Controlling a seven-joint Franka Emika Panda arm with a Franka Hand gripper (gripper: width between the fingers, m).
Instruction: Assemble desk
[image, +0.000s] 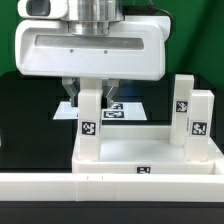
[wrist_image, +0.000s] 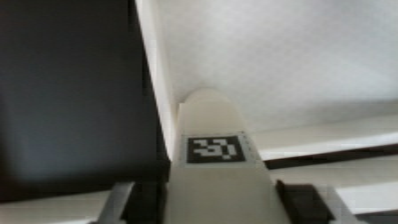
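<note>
The white desk panel lies flat on the black table, rim up. A white block leg with a square tag stands upright at its corner on the exterior view's left. My gripper is shut on this leg from above, one finger on each side. In the wrist view the same leg fills the gap between the dark fingers, with the gripper centred on it and the panel beyond. Two more tagged legs stand upright at the panel's end on the exterior view's right.
The marker board lies flat on the table behind the panel. A long white rail runs along the near edge of the table. The black table top shows beside the panel in the wrist view.
</note>
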